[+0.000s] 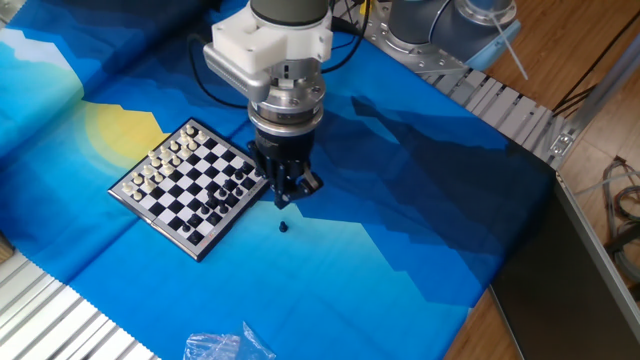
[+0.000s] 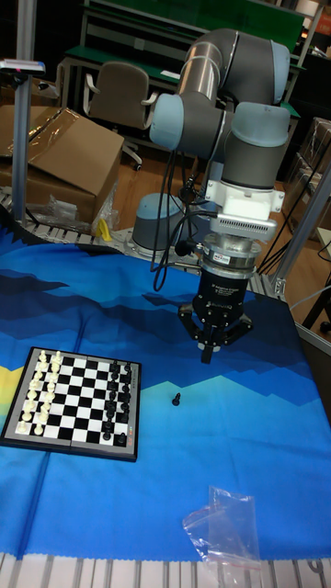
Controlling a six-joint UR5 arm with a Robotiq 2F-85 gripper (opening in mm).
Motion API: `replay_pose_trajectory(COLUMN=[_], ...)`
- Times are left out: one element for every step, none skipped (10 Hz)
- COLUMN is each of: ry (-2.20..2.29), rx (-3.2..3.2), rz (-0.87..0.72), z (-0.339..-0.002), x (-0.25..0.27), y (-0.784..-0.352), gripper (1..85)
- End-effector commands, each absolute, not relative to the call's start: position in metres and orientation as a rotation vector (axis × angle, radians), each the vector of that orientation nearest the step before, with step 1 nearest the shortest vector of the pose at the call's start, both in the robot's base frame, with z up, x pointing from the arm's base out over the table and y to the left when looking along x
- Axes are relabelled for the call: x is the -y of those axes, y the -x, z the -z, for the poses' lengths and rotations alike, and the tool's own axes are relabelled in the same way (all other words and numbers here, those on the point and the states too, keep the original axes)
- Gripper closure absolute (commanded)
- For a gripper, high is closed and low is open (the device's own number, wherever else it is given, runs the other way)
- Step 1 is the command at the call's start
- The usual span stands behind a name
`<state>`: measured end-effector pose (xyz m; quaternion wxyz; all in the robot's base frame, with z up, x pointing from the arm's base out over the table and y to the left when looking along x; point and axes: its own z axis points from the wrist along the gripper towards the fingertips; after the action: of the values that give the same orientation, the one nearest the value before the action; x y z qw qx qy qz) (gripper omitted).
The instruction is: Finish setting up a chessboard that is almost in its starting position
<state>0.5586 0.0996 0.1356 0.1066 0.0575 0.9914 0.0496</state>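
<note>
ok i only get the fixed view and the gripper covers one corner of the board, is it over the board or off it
Observer: Off it. In the tall fixed view the gripper hangs over the cloth, beside the board on the black pieces' side.
Operator: and the loose black piece, is it under the fingers
Observer: No. The loose black piece stands on the cloth between the board's edge and the gripper, lower than the fingertips and apart from both.
Operator: can you see which square is missing a piece
Observer: That whole edge of the board shows uncovered in the tall view, but the pieces are too small to tell which square is empty.
</note>
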Motion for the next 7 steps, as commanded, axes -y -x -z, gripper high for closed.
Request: replay_pose_trajectory(ry=[-0.160, -0.160, -0.165, -0.160, -0.144, -0.131, -0.114], rx=[-2.902, -2.890, -2.867, -2.851, -2.866, -2.889, -2.913], rz=[-0.142, -0.124, -0.115, -0.115, -0.108, -0.103, -0.088], z=[-0.138, -0.138, -0.140, -0.141, -0.140, -0.138, -0.136], x=[-0.097, -0.094, -0.092, -0.092, -0.091, -0.091, -0.089], y=[-0.564, -0.567, -0.572, -0.576, -0.573, -0.567, -0.561], gripper=[84.7, 84.7, 84.7, 84.7, 84.7, 84.7, 84.7])
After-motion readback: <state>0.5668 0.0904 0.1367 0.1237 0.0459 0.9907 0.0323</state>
